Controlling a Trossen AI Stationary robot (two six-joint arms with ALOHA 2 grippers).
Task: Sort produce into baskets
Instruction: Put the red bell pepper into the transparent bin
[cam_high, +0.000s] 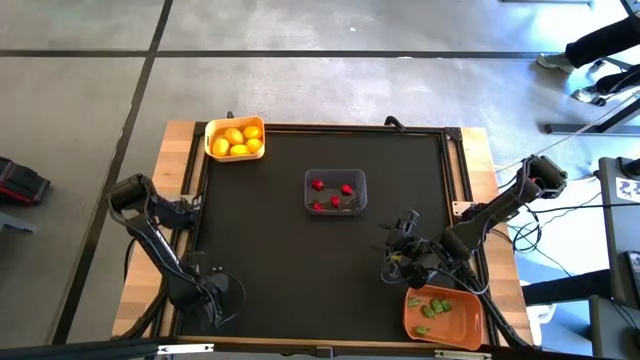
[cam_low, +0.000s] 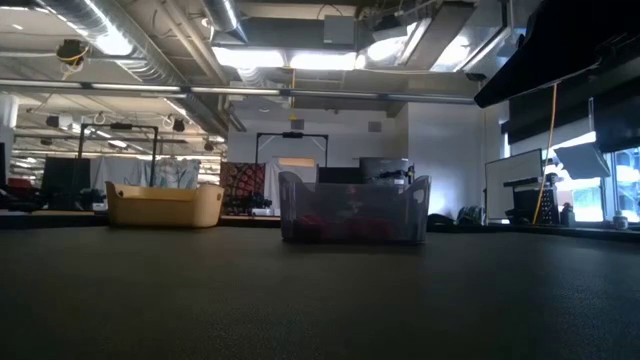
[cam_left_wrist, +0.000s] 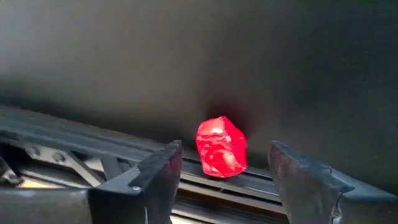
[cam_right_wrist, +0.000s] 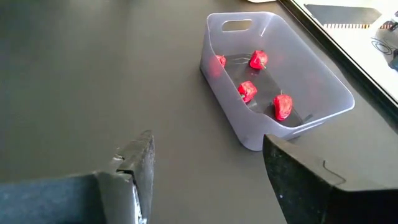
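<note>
A red piece (cam_left_wrist: 221, 147) lies on the black mat (cam_high: 270, 240) at the near left, beside the mat's frame. My left gripper (cam_left_wrist: 225, 155) is open, with one finger on either side of the piece and not touching it. In the high view the gripper (cam_high: 220, 295) hides the piece. My right gripper (cam_high: 397, 262) is open and empty, just left of the orange basket (cam_high: 443, 315), which holds green pieces. The clear basket (cam_right_wrist: 273, 81) holds several red pieces. The yellow basket (cam_high: 235, 138) at the far left holds lemons.
The clear basket (cam_high: 335, 192) stands mid-table, a little toward the far edge, with bare mat around it. The low view shows the yellow basket (cam_low: 165, 205) and the clear basket (cam_low: 355, 210) across open mat. A raised frame (cam_high: 455, 200) rims the mat.
</note>
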